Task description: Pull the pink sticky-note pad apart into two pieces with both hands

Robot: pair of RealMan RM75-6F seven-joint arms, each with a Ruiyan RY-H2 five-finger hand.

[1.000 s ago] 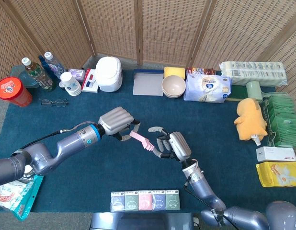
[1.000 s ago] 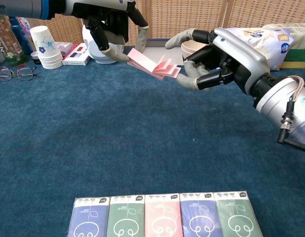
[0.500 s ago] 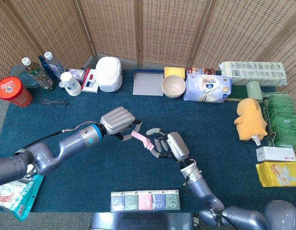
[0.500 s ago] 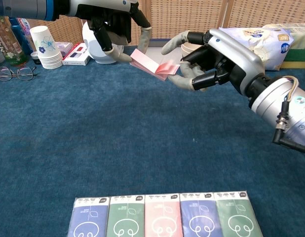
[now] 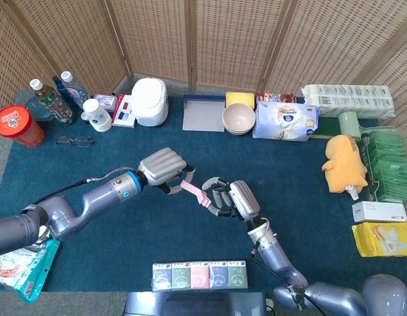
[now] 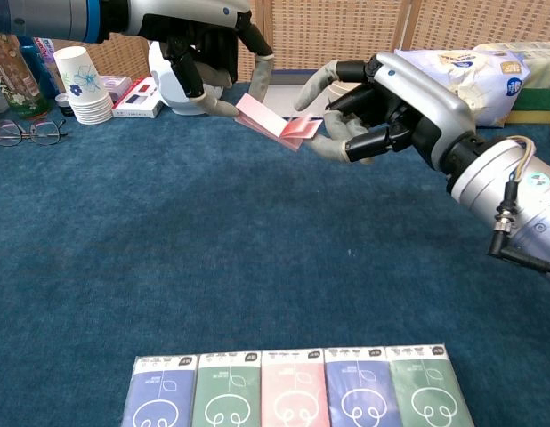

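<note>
The pink sticky-note pad (image 5: 195, 191) (image 6: 273, 123) hangs in the air above the blue cloth, in one piece and bent in the middle. My left hand (image 5: 164, 168) (image 6: 206, 44) pinches its left end between thumb and fingers. My right hand (image 5: 231, 199) (image 6: 386, 102) only touches the pad's right end with one digit, the other fingers curled nearby. The two hands stand close together, with only a short stretch of pad showing between them.
A row of tissue packs (image 5: 200, 274) (image 6: 297, 394) lies at the near edge. Glasses (image 5: 75, 140), paper cups (image 6: 82, 84), bottles (image 5: 55, 99) and a red tub (image 5: 16, 126) sit at the left. A bowl (image 5: 238, 119), a wipes pack (image 5: 285, 121) and a yellow plush toy (image 5: 345, 162) lie along the back and right.
The two hands have barely moved. The pad between them is little changed, and its loose sheets are still fanned open.
</note>
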